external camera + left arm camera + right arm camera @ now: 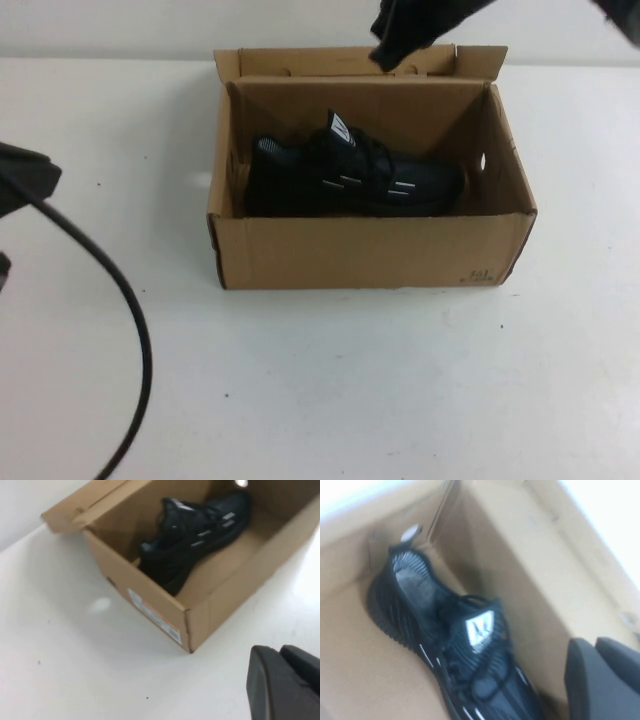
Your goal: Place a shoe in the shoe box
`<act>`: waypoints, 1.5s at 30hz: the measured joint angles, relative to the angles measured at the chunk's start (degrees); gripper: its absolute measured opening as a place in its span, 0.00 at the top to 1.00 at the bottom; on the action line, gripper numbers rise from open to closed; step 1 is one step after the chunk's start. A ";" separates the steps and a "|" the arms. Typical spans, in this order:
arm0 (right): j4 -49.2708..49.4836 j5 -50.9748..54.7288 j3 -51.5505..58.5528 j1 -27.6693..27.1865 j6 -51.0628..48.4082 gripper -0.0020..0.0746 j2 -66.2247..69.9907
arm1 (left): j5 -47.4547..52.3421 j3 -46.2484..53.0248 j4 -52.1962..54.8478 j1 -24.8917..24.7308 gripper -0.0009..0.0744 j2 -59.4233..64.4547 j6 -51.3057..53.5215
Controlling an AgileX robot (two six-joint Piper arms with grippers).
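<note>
High view: the black sneaker (355, 175) is seen lying inside the cardboard shoe box (370, 250) on the counter (320, 380). The right gripper (400, 45) is held above the box's back flap, and the left gripper (25, 175) is kept at the counter's left edge. Whether either one's fingers are open or closed cannot be told.

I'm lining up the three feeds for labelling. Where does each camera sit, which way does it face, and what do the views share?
High view: raised on the robot's side, angled down at the shoe box; right gripper at the top, left arm at the left edge.
Left wrist view: beside the box, over the table; left gripper in the corner.
Right wrist view: above the box, looking in; gripper edge visible.
Shared: all show the shoe lying inside the box.
</note>
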 joint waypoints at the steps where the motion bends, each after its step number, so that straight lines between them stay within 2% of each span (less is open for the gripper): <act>1: -0.12 1.16 0.00 -0.27 1.23 0.97 -1.92 | 0.00 0.00 1.38 -1.71 0.98 -0.70 0.59; 6: -0.35 7.35 0.00 -2.73 9.21 0.99 -12.18 | 0.44 0.00 12.41 -13.41 0.99 -4.29 -1.03; 10: -0.89 10.91 -0.14 -4.52 14.54 0.99 -20.33 | -2.27 0.95 23.81 -20.24 0.99 -7.95 -12.67; 15: -0.40 10.53 2.37 -4.52 16.18 0.99 -31.56 | -11.11 8.65 39.11 -21.29 0.99 -13.80 -32.69; 18: -0.28 7.24 7.96 -4.52 16.16 1.00 -39.45 | -18.59 16.21 42.99 -21.29 0.99 -17.50 -42.76; 22: -0.39 -0.98 22.26 -4.52 16.16 1.00 -51.67 | -27.31 24.70 41.79 -21.29 0.99 -21.76 -48.82; 27: 0.10 -15.52 49.82 -4.52 16.16 1.00 -69.03 | -35.60 30.84 40.51 -21.29 0.99 -23.43 -54.50; 36: 3.69 -36.02 98.68 -4.52 16.29 1.00 -97.66 | -39.87 32.13 39.25 -21.29 0.99 -23.43 -58.28; 40: 4.54 -42.19 112.27 -4.52 16.39 1.00 -106.24 | -40.07 32.13 39.25 -21.29 0.99 -23.43 -58.41; 45: 4.77 -49.13 121.30 -4.52 16.39 1.00 -111.81 | -40.07 32.13 39.25 -21.29 0.99 -23.43 -58.41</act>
